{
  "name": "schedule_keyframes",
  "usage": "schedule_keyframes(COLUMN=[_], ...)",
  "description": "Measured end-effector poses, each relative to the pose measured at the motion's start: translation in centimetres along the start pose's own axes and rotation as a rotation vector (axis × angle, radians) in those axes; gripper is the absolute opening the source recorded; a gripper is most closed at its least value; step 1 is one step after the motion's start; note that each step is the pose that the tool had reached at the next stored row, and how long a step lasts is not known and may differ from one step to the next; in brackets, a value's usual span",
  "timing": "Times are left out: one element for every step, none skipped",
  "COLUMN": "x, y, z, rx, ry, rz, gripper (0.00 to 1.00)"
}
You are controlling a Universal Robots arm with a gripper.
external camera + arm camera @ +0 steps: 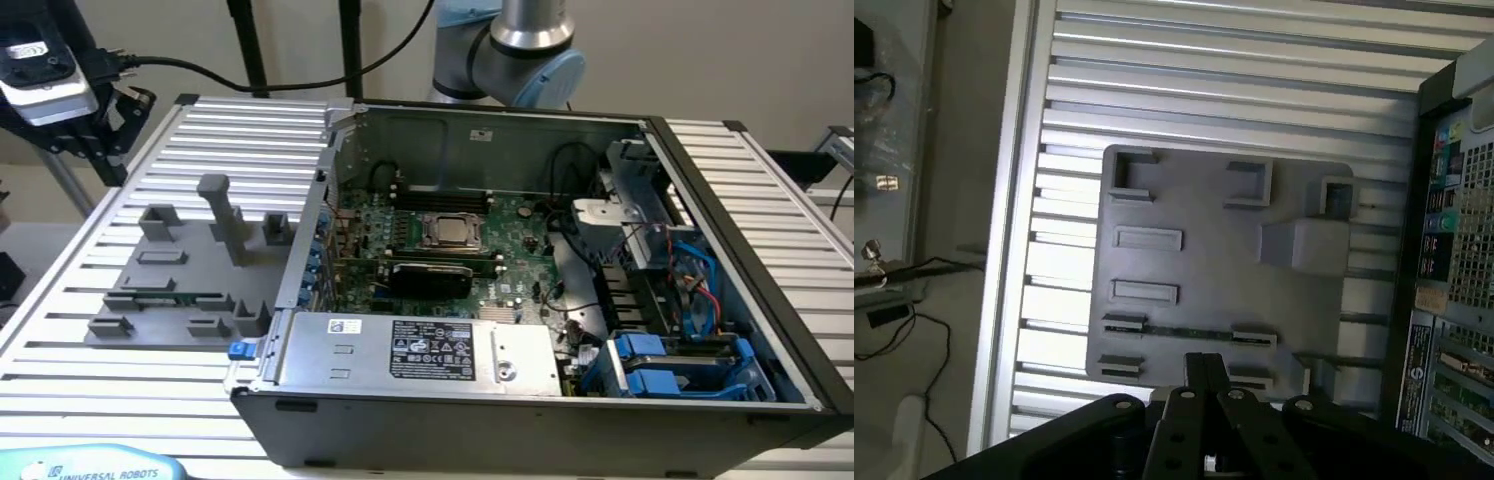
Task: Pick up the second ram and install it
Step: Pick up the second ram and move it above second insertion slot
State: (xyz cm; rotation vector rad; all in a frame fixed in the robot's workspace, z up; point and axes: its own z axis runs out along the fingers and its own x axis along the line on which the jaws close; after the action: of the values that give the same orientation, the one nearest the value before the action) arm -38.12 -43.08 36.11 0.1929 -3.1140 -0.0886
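My fingers (1206, 368) are pressed together with nothing between them, hanging over the grey plate (1204, 215). The ram (1184, 331) is near my tips: a thin dark-green stick standing on its long edge, each end tucked in a low holder (1124, 324). I see no touch; I'm above it.

The plate lies on the slatted counter (1234, 80), on the exterior view's left of the open case (534, 425). The ram is in the row towards the counter's near edge in that view.

On the plate, a tall post (220, 215) stands up, well apart from the ram, with empty holders and blocks (159, 222) around it. Nothing lies across the stick itself.

The case's side wall (318, 235) rises just beside the plate, between the ram and the motherboard (514, 250). Inside are the CPU socket (451, 232) mid-board, a power supply (420, 350) along the near side, black cables (567, 165) looping at the far wall, and blue drive cages (667, 365) towards the exterior view's right.

My gripper, with its camera, shows on the exterior view's left.
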Motion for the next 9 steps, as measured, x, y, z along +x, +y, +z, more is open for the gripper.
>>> schedule_keyframes(x=[0.00, 0.00, 0.00, 0.00, -0.01, -0.01, -0.01, -0.01, -0.01], y=[0.00, 0.00, -0.01, -0.01, -0.01, -0.02, -0.02, -0.02, -0.02], z=[0.05, 0.10, 0.14, 0.19, 0.24, 0.29, 0.33, 0.38, 0.42], rx=[0.0004, 0.0006, 0.0009, 0.0012, 0.0015, 0.0018, 0.0021, 0.0024, 0.0028], ry=[0.0011, 0.0021, 0.0032, 0.0042, 0.0052, 0.0062, 0.0073, 0.0083, 0.0094], rz=[-0.019, -0.036, -0.055, -0.073, -0.091, -0.109, -0.127, -0.145, -0.163], gripper=[0.11, 0.11, 0.11, 0.11, 0.11, 0.11, 0.11, 0.11, 0.11])
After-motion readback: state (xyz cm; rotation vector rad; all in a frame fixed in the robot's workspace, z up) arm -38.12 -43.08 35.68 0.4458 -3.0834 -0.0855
